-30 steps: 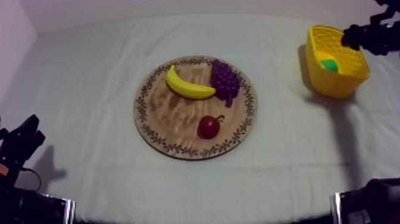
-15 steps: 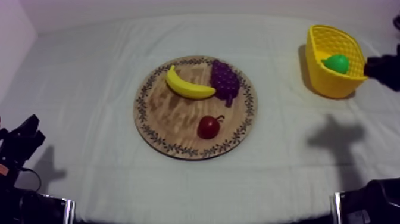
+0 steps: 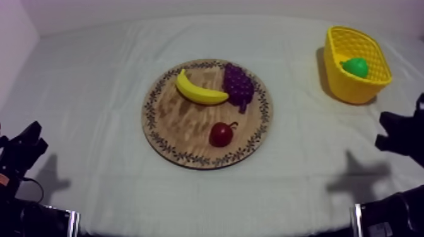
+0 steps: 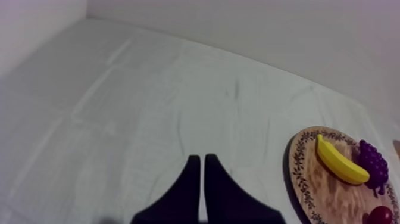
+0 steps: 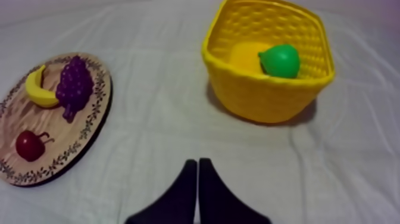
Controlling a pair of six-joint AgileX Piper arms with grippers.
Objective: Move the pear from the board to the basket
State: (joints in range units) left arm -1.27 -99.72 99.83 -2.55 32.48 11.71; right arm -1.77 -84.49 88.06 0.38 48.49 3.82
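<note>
The green pear (image 3: 356, 67) (image 5: 280, 60) lies inside the yellow basket (image 3: 348, 80) (image 5: 262, 95) at the table's far right. My right gripper (image 3: 394, 132) (image 5: 197, 164) hovers over bare cloth in front of the basket, its fingers lying together as a narrow wedge, shut on nothing. The round wooden board (image 3: 176, 120) (image 5: 77, 143) (image 4: 303, 173) sits mid-table. My left gripper (image 3: 28, 142) (image 4: 199, 159) rests low at the left, shut and empty, over cloth to the left of the board.
On the board lie a banana (image 3: 199, 91) (image 5: 37, 88) (image 4: 340, 161), a bunch of grapes (image 3: 238, 84) (image 5: 74, 85) (image 4: 374, 165) and a small red fruit (image 3: 221, 134) (image 5: 28, 145). Cloth stretches between the board and the basket.
My right gripper let the pear go into the basket, shut, and drew back from the basket toward the near right edge. The left arm stayed put.
</note>
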